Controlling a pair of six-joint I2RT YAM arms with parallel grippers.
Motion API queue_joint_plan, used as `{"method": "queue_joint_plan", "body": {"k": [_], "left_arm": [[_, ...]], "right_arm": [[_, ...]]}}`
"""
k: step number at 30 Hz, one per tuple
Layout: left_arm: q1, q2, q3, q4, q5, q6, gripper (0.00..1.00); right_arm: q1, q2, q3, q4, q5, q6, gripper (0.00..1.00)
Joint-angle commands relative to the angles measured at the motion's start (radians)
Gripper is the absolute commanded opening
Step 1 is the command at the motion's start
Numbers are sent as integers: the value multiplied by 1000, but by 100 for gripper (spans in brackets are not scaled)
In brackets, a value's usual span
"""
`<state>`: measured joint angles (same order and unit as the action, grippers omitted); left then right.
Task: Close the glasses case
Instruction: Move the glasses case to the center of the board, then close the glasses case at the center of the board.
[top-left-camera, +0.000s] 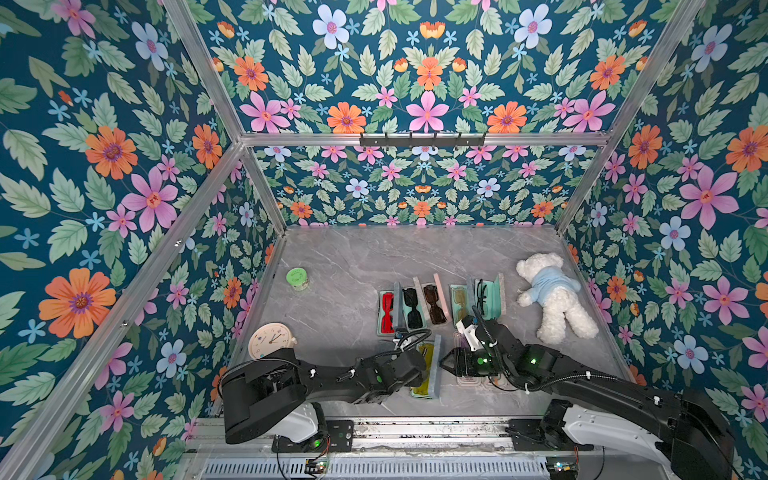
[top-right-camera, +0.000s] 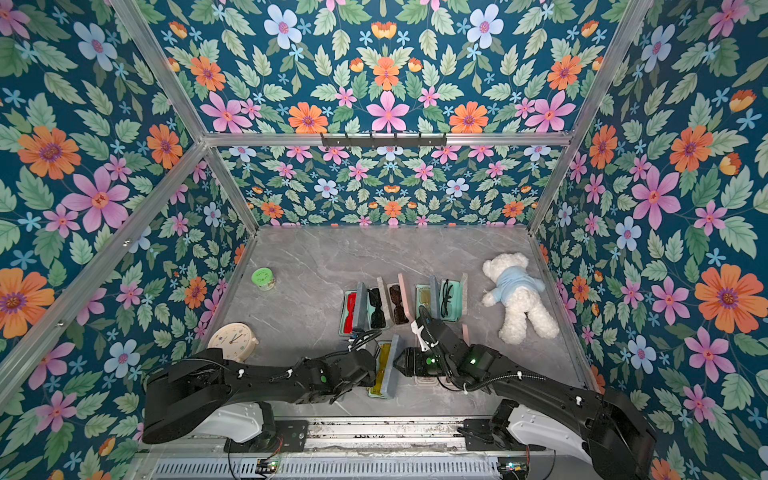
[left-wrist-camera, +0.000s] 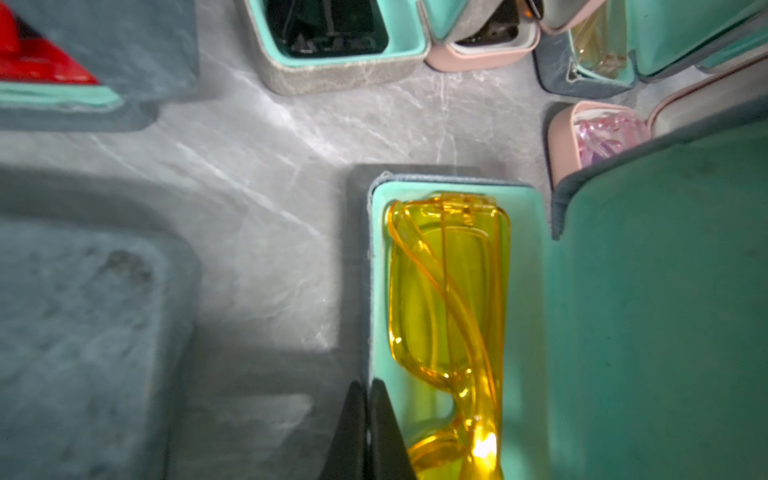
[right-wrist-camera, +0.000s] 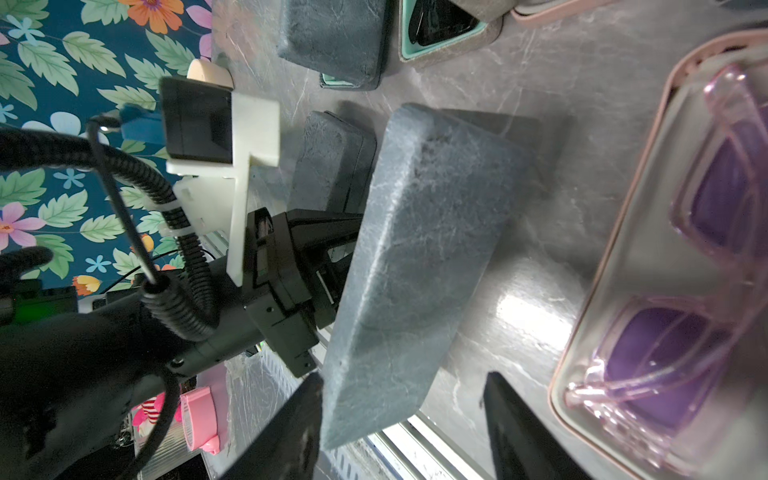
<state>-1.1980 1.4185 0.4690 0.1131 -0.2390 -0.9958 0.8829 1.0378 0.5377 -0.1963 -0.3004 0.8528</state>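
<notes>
Left end effector (left-wrist-camera: 368, 419) together at glasses case (left-wrist-camera: 380, 270) rim, right end effector (right-wrist-camera: 403, 376) apart beside its raised lid (right-wrist-camera: 415, 249)

- We are seeing yellow glasses (left-wrist-camera: 449, 291) in a teal-lined, blue-grey marbled case (left-wrist-camera: 665, 311).
- Beside that case, we are seeing pale, purple-lensed pink glasses (right-wrist-camera: 656, 353).

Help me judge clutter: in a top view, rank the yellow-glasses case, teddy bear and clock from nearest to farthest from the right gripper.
1. The yellow-glasses case: front centre, right at the right gripper.
2. The teddy bear: back right.
3. The clock: far left side.
</notes>
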Motion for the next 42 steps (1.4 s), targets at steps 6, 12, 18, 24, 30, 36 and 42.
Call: {"method": "queue_joint_plan", "body": {"k": [6,12,18,24,30,36,42], "left_arm": [[-6,-25,-16,17,-38,-30,4],[-11,-24,-16,20,-41,-32,3],[-16,-35,-27,24,-49,-42,1],[-20,-49,-36,27,-55,-46,0],[-23,-52,-41,31,-58,-51,0],[-27,-47,-47,42,-60,-56,0],[-30,-49,-54,48,-64,-58,0]], "right_arm": [[4,42,13,53,-31,-1,60],[15,64,29,63,-26,1,58],[25,78,32,85,-30,10,56],[34,95,45,86,-23,14,55],[42,105,56,81,-9,17,53],[51,128,68,83,3,22,51],[59,160,85,85,9,25,48]]}}
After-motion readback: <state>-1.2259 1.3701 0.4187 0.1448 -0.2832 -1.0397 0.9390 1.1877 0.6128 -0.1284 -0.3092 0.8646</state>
